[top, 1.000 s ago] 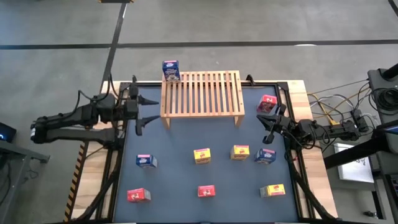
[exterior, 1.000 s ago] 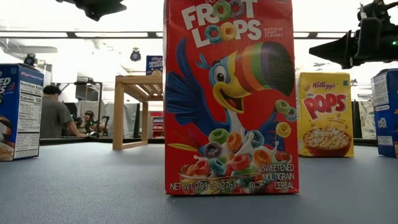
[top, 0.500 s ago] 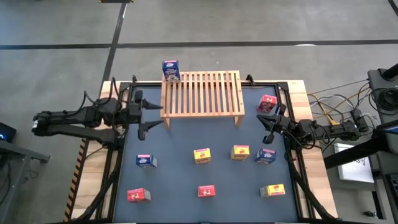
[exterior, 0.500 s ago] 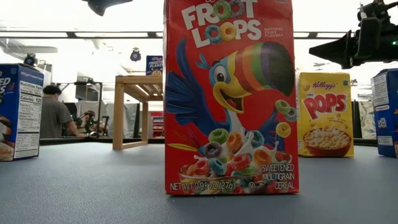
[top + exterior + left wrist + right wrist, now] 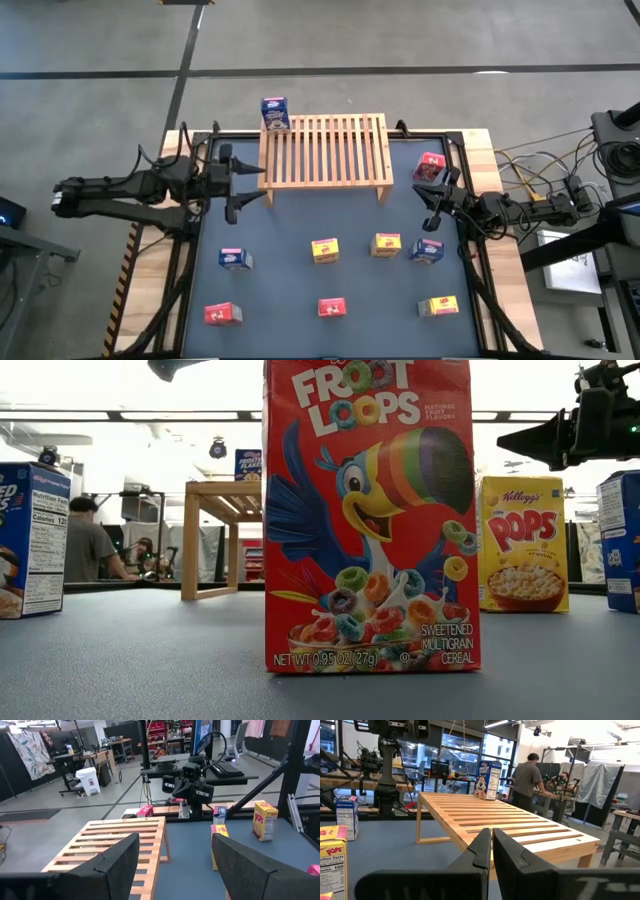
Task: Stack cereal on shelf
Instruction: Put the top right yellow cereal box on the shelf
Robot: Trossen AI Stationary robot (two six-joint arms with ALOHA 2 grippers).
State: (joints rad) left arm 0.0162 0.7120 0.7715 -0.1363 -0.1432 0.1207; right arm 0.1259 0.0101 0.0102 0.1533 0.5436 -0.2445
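Since a second ago, left gripper (image 5: 240,184) has swung forward along the table's left side, now just off the shelf's (image 5: 324,150) left front leg. Fingers spread, nothing between them; in its wrist view the shelf's slats sit past the one finger (image 5: 117,861), mat with cereal boxes ahead of the other.

Right gripper (image 5: 436,197) unchanged, over the mat's right side near the shelf's right front corner. Fingers (image 5: 484,849) pressed together, holding nothing; shelf lies straight ahead of their tips, apart from them.

Cereal:
- blue box (image 5: 275,113) upright on the shelf's far left corner
- red box (image 5: 429,166) on the mat right of the shelf, just behind the right gripper
- blue box (image 5: 427,250) just in front of the right gripper
- two yellow boxes (image 5: 325,250) (image 5: 387,244) mid-mat
- blue box (image 5: 235,258) left of those
- front row: red box (image 5: 223,314), red box (image 5: 332,307), yellow box (image 5: 438,305)

No box touches either gripper.

Low view: red box (image 5: 367,515) fills the middle, shelf behind it.
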